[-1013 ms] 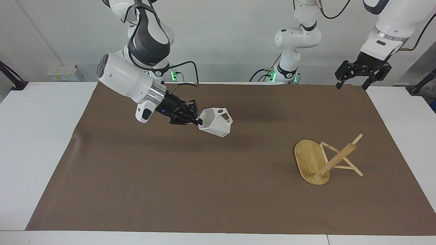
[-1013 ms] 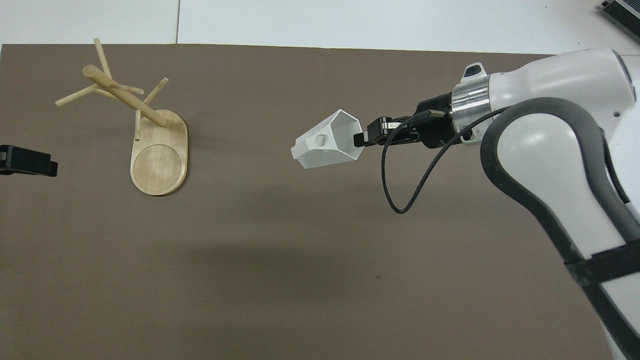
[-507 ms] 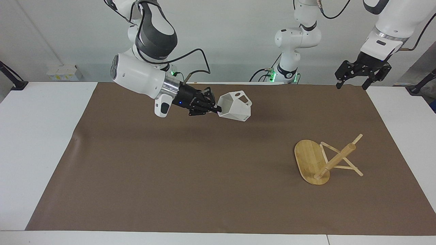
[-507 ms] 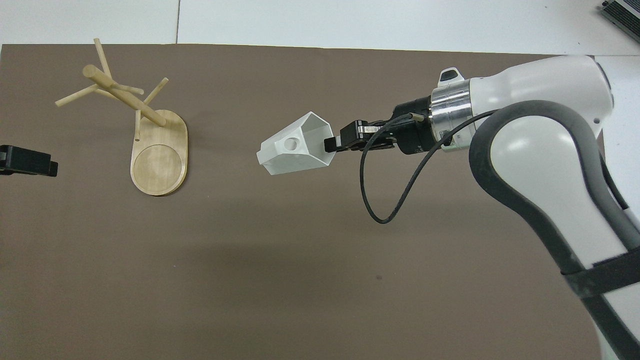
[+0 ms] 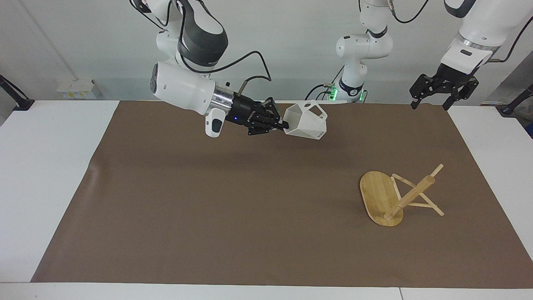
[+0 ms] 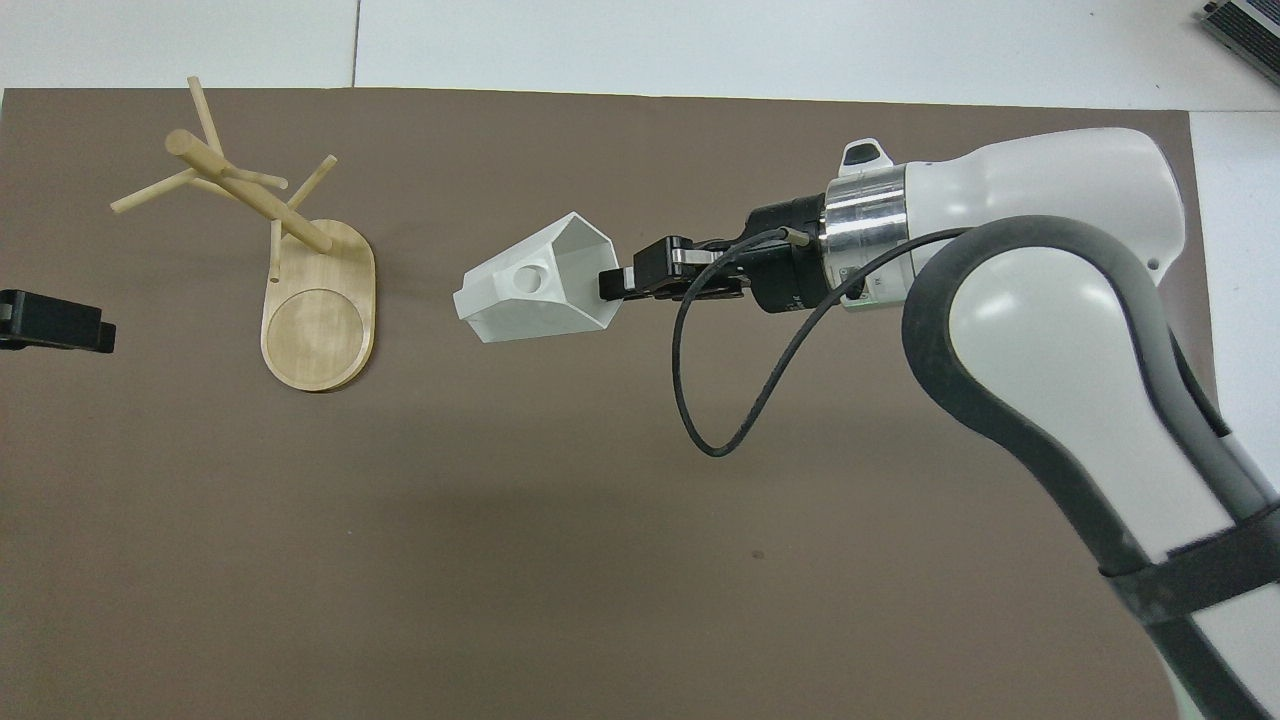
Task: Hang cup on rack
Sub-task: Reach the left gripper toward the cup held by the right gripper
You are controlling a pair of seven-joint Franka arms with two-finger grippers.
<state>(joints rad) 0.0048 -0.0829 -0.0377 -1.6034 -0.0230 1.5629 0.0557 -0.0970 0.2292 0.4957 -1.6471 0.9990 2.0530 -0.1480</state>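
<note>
The small white faceted cup at the upper middle of the frame looks like matt plastic, with flat smooth faces. The light bamboo rack at the lower right shows fine wood grain and a soft sheen. The wide brown mat looks matt and smooth, like paper, on a smooth white table.

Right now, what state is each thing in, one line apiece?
cup: tipped sideways, off the table, held at its rim.
rack: standing on its base, pegs bare.
right gripper: shut on the cup, over the mat.
left gripper: open, waiting above the table's edge.
</note>
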